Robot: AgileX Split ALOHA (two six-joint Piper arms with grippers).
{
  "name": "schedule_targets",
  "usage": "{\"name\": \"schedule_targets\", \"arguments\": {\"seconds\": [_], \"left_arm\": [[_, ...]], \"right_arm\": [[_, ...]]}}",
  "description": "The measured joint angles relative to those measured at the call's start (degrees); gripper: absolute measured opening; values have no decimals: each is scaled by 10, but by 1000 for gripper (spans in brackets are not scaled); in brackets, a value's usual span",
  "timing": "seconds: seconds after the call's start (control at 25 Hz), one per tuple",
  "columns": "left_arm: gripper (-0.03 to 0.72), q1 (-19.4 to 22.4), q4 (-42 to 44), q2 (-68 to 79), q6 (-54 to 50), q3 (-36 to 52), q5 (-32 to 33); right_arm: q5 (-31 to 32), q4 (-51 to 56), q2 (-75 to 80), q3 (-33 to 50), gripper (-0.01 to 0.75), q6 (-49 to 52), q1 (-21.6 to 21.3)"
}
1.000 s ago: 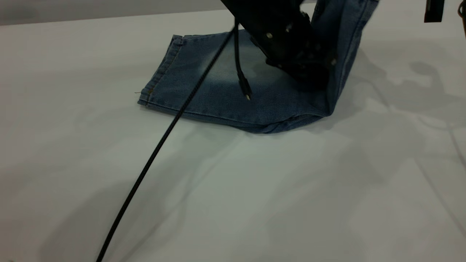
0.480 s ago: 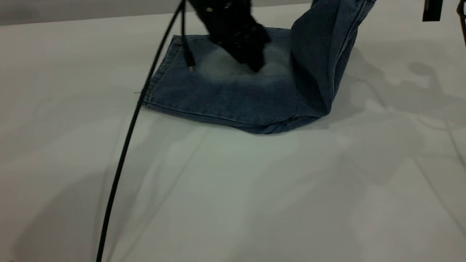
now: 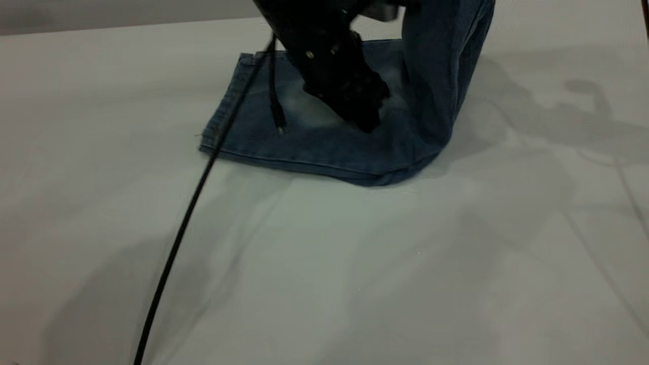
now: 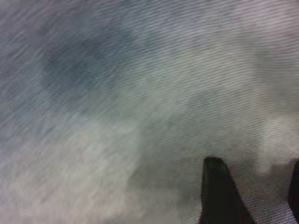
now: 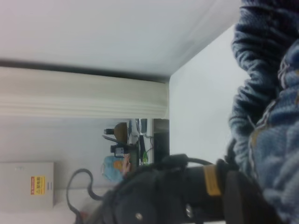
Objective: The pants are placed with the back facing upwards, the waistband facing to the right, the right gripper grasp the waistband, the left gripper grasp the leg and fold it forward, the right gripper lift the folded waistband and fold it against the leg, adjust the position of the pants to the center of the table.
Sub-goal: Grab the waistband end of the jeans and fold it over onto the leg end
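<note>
- The table (image 3: 355, 263) is a wide pale surface, and it fills almost all of the exterior view.
- The pants (image 3: 324, 142) lie on the far middle part of the table. The leg (image 3: 263, 132) is flat, with its hem to the left. The right side of the pants rises steeply as a standing fold (image 3: 446, 71) and goes out of the view at the top.
- The waistband (image 5: 261, 93) shows only in the right wrist view, as gathered denim very close to the camera.
- The left gripper (image 3: 366, 119) is down on the flat denim, just left of the standing fold. Its fingers (image 4: 219, 196) are apart, tips at the cloth.
- A black cable (image 3: 203, 172) runs from the left arm toward the near left.
- The right gripper is nearly closed, most likely on the gathered denim.
</note>
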Motion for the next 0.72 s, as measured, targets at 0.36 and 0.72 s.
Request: {"name": "schedule_targets", "arguments": {"seconds": [0.36, 0.72], "left_arm": [[342, -23, -18, 5, 9, -1, 2], [342, 41, 2, -53, 9, 1, 21]], "right_arm": [[0, 1, 0, 0, 67, 1, 0], [0, 3, 0, 0, 67, 1, 0]]}}
